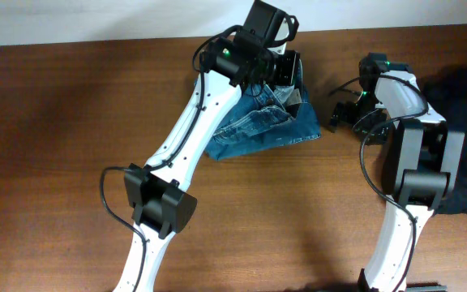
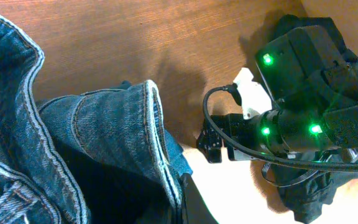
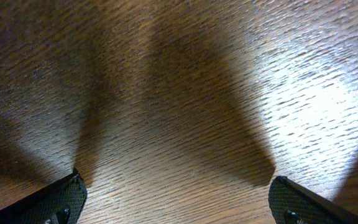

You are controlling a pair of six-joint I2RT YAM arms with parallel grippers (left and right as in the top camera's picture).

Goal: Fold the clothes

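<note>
Wood table point(image 1: 55, 122); left arm point(image 1: 191, 134) over jeans point(image 1: 258, 130) (fingers point(image 1: 289, 73) tight); right fingers point(image 3: 55, 199) wide

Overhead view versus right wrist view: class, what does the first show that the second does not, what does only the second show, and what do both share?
Only overhead: the blue jeans bunched under the left gripper, and the black garment at the table's right edge. Only right wrist: the jaws of the right gripper close up, standing wide apart with nothing between them. Both: the brown wooden table.
</note>
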